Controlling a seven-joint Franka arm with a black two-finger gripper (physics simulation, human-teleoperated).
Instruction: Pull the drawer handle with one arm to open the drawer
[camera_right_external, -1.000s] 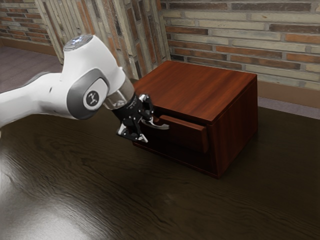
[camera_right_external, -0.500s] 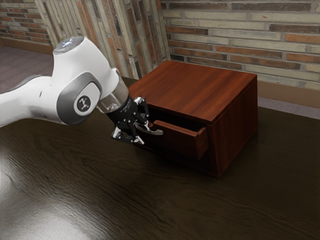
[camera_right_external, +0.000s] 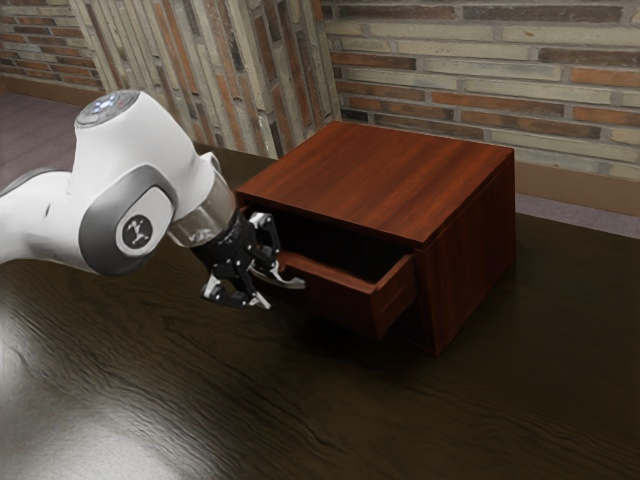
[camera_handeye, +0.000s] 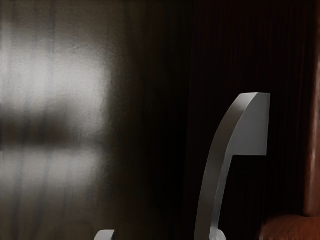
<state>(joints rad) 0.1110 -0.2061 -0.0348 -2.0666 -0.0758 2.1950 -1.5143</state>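
Nearest the camera: bare dark table (camera_right_external: 300, 420), glossy, nothing in the pull path. Next in, the white arm (camera_right_external: 120, 200) comes from the exterior view's left, low over the tabletop, w/ the gripper (camera_right_external: 262, 283) at the drawer handle (camera_right_external: 290, 283). Claw looks open around that grey handle, one finger each side, as best the exterior view shows. In the wrist view the handle's curved bar (camera_handeye: 225, 165) rises from just under the hand, w/ dark wood behind it. I'd judge the claw sits toward one end of the bar, not mid-bar.

Drawer (camera_right_external: 345, 290) is part-way out of the cabinet (camera_right_external: 400, 180). Its front panel stands clear of the cabinet face w/ a dark gap open above it, but a good part of the box is inside. Task approx half done by my read.

To do this step well:
- Pull straight along the drawer's slide axis, i.e. toward the exterior view's left and a bit toward the camera, w/ no sideways or up/down drift.
- An off-centre pull can twist the drawer and bind it, so hold the wrist angle fixed and keep the inner finger hooked behind the bar so it can't slip off.
- Use steady speed, no jerks. The cabinet isn't visibly anchored and could slide on the glossy top.
- Stop short of pulling the drawer right out.

Furthest back: brick wall (camera_right_external: 480, 70), irrelevant to the move.
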